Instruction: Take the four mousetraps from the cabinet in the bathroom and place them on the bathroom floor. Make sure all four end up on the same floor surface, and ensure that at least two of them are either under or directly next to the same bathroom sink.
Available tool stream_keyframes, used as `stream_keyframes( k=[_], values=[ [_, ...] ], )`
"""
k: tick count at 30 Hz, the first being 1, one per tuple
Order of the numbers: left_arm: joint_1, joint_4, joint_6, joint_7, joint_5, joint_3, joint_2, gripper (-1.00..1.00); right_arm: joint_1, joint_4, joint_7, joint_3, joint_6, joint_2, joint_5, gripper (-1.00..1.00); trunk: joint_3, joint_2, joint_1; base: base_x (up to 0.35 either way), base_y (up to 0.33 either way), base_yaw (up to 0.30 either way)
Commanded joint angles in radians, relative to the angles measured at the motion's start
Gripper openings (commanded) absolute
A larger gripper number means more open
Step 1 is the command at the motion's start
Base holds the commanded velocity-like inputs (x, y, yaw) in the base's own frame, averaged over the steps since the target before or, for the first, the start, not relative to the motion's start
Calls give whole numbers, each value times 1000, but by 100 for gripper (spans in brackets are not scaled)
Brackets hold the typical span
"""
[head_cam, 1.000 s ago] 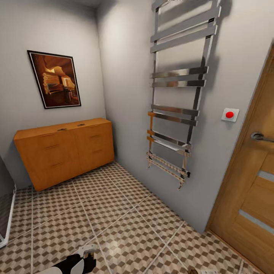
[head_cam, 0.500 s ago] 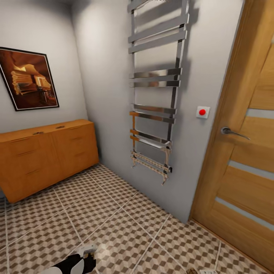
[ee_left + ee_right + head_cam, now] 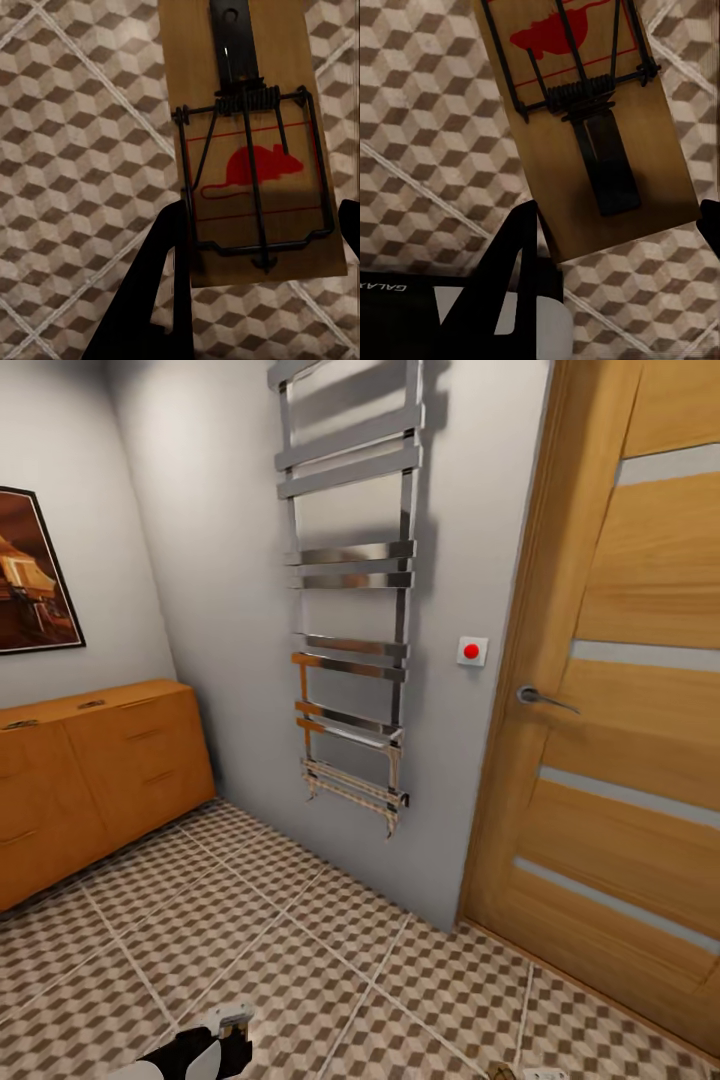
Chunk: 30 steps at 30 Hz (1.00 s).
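**Wooden traps in both hands, floor still waiting**

Wood-backed mousetraps sit in both grippers. In the left wrist view, the left gripper point(image 3: 262, 225) has its two dark fingers point(image 3: 161, 277) pressed to the long edges of a mousetrap point(image 3: 255, 142), the board running out ahead of the fingertips with its red mouse print and wire spring facing the camera. The right gripper point(image 3: 619, 225) carries a second mousetrap point(image 3: 585, 112) the same way — one finger point(image 3: 514, 262) against each side edge, the board reaching forward past the tips. Below both traps lies the cube-patterned bathroom floor point(image 3: 75, 150), apart from the boards, not touching them.

From the head view, the orange-brown cabinet point(image 3: 100, 770) stands off to the left against the wall, with a chrome towel rail point(image 3: 350, 610) and a wooden door point(image 3: 620, 710) ahead. Two small dark pieces lie on the cabinet's top (too small to call mousetraps with confidence).

By my reading the job is roughly at its midpoint at best: two traps are lifted, none is seen set down, and the sink has yet to be reached. What remains is laying this pair on the tiles beside or under the sink, then seeing to the other two.
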Motion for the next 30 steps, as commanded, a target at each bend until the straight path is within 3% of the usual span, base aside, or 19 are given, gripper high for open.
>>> stream_keyframes(
  k=[1, 30],
  values=[
    [0, -1, 5, 4, 9, -8, 0, -100, -1, 2, 4, 9, 2, 0, -11, -100, -1, -1, 0, 0, 0, -294],
    [0, -1, 5, 4, 11, -8, 0, -100, -1, 2, 17, 9, 3, 1, -11, -100, -1, -1, 0, 0, 0, -296]
  ],
)
